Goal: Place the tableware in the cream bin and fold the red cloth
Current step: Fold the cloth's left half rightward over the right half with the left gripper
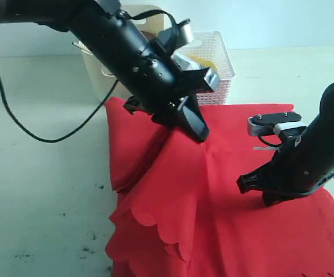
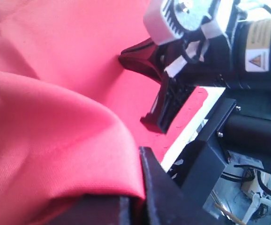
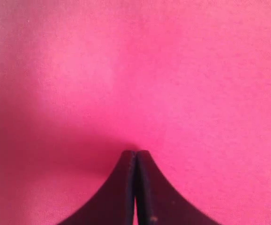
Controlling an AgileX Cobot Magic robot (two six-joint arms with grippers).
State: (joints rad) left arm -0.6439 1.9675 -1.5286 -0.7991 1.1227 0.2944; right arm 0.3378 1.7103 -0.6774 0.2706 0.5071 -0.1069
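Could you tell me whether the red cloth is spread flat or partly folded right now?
Partly folded: the left gripper pinches the red cloth into a raised ridge, and its left side lies doubled over another layer.

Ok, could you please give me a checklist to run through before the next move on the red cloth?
1. Left gripper shut on the red cloth: ok, a fold is pinched in its fingers.
2. Right gripper shut, tips on the cloth: ok.
3. Cloth lying flat: not ok, bunched and raised near the left gripper.
4. No tableware on the visible cloth: ok.
5. Cream bin holds the tableware: cannot tell, the left arm hides its inside.
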